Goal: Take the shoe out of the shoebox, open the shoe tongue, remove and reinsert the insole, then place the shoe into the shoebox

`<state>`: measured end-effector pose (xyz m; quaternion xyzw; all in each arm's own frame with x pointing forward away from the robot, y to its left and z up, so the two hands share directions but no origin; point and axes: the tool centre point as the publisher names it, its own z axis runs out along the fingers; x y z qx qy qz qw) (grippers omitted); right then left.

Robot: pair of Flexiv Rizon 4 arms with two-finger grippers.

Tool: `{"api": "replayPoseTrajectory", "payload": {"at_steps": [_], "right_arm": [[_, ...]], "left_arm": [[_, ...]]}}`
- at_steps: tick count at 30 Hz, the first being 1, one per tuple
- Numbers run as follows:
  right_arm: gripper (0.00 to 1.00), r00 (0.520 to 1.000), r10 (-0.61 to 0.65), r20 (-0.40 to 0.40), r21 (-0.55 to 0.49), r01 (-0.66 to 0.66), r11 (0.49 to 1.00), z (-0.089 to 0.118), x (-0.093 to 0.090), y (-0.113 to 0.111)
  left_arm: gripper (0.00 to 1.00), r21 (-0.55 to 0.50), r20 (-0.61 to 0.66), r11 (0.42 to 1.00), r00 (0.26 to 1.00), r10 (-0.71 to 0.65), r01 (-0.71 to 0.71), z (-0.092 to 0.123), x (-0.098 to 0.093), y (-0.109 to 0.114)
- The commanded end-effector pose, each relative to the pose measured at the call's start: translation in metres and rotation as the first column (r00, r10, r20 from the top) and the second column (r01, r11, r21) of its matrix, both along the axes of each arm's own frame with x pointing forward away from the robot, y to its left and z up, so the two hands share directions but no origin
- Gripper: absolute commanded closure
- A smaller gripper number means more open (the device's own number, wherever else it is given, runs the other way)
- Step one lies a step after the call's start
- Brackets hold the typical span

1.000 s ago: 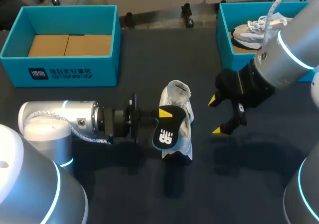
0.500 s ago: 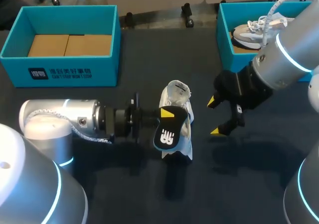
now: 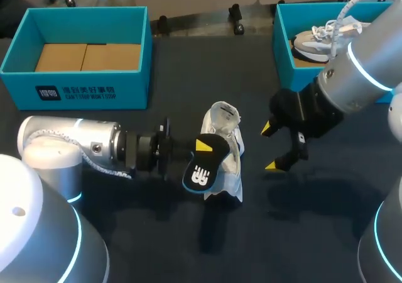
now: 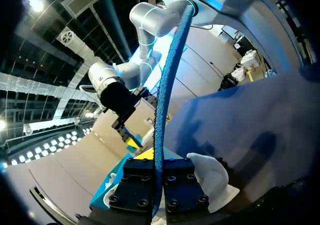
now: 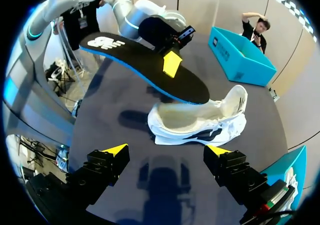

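A white shoe (image 3: 227,149) stands upright in the middle of the dark table. Just above it, my left gripper (image 3: 202,146) is shut on a black insole (image 3: 201,171) with a blue edge and a white logo. In the left wrist view the insole (image 4: 164,95) shows edge-on, clamped between the fingers, with the shoe (image 4: 212,177) beside them. My right gripper (image 3: 269,147) hangs open and empty to the right of the shoe. In the right wrist view the insole (image 5: 145,67) hovers over the shoe (image 5: 200,122), ahead of my open right gripper (image 5: 166,151).
A teal shoebox (image 3: 75,93) with a cardboard insert stands at the back left. A second teal box (image 3: 281,44) at the back right holds a grey and white shoe (image 3: 317,39), partly hidden by my right arm.
My left gripper has drawn the insole a little to the left and toward the front, away from the shoe's opening. The right gripper has barely shifted and stays open.
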<state>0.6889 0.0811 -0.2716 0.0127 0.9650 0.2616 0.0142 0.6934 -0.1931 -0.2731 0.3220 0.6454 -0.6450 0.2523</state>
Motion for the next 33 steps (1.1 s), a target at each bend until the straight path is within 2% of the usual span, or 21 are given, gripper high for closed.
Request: {"api": "replayPoseTrajectory", "payload": {"at_steps": [1, 17, 33], "right_arm": [[0.0, 1.0, 0.0, 0.002, -0.001, 0.0, 1.0, -0.001, 0.0, 0.001], [0.0, 1.0, 0.0, 0.002, -0.001, 0.0, 1.0, -0.001, 0.0, 0.001], [0.0, 1.0, 0.0, 0.002, -0.001, 0.0, 1.0, -0.001, 0.0, 0.001]], "left_arm": [[1.0, 0.003, 0.0, 1.0, 1.0, -0.002, 0.002, 0.0, 0.0, 0.0], [1.0, 0.003, 0.0, 1.0, 1.0, -0.002, 0.002, 0.0, 0.0, 0.0], [1.0, 0.011, -0.076, 1.0, 0.997, 0.001, 0.0, -0.019, -0.021, -0.022]]}}
